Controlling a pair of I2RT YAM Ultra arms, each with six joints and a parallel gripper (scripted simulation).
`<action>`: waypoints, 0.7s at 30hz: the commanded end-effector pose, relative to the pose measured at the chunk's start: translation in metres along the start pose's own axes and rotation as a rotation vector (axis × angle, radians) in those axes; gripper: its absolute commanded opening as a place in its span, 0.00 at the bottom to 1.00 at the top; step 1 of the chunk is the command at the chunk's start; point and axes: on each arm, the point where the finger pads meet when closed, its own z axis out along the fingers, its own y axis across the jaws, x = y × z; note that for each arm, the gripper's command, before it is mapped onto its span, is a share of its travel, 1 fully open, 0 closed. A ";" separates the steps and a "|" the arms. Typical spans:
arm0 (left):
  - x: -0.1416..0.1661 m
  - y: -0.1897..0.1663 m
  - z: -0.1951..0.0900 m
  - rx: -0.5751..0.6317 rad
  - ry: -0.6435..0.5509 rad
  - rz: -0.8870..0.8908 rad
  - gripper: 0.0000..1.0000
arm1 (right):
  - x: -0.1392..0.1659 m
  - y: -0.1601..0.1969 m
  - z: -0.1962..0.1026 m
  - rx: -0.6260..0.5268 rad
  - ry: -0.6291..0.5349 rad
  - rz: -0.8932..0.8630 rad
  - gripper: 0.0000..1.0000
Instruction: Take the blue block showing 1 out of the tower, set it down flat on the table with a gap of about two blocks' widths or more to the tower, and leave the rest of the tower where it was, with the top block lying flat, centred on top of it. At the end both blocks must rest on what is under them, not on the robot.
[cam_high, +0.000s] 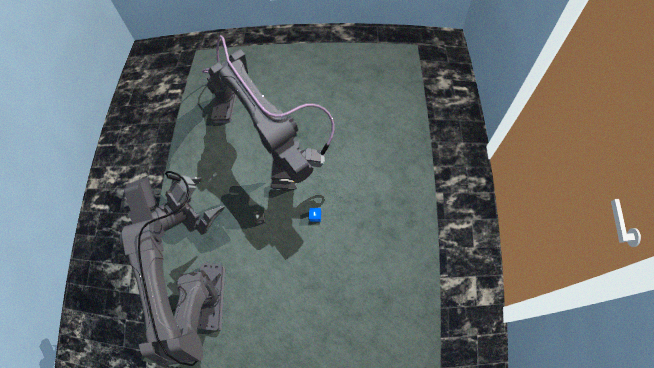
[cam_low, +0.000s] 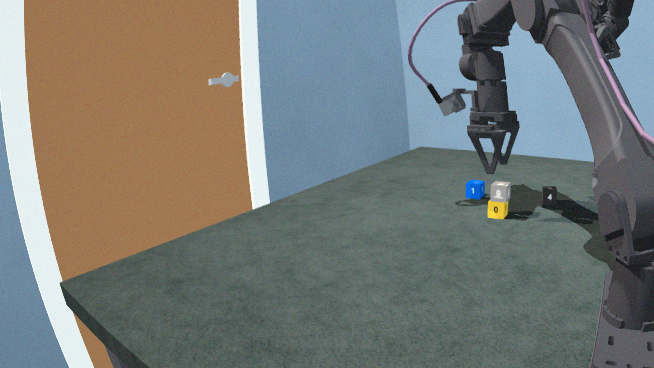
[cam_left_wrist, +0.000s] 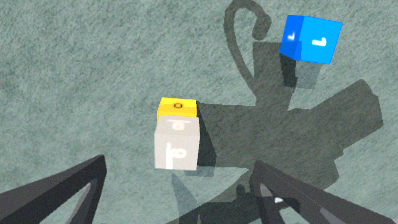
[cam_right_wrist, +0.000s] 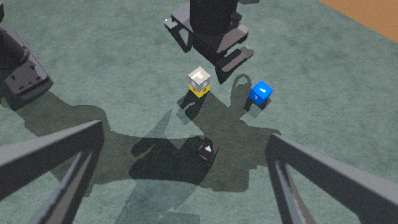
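The blue block showing 1 (cam_low: 475, 189) lies flat on the green table, apart from the tower; it also shows in the overhead view (cam_high: 314, 215) and the left wrist view (cam_left_wrist: 311, 39). The tower is a white block (cam_low: 500, 190) (cam_left_wrist: 176, 143) resting on a yellow block marked 0 (cam_low: 497, 209) (cam_left_wrist: 177, 108), both also in the left wrist view, white over yellow. My left gripper (cam_low: 495, 167) hangs open just above the white block, touching nothing. My right gripper (cam_high: 212, 215) is open and empty, well back from the blocks.
A black block marked 4 (cam_low: 549, 196) lies on the table behind the tower, also in the right wrist view (cam_right_wrist: 208, 149). A brown door (cam_low: 135, 125) stands beyond the table's edge. The left arm hides the tower in the overhead view.
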 end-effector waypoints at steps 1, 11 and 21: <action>0.000 0.004 -0.020 -0.016 -0.002 -0.001 1.00 | -0.009 -0.001 -0.005 0.000 -0.019 0.019 1.00; -0.036 0.030 -0.057 -0.003 -0.268 0.009 1.00 | -0.008 0.051 0.037 -0.118 0.117 -0.102 1.00; -0.048 0.096 -0.108 -0.024 -0.524 0.015 1.00 | -0.005 0.047 0.120 -0.068 0.261 -0.148 1.00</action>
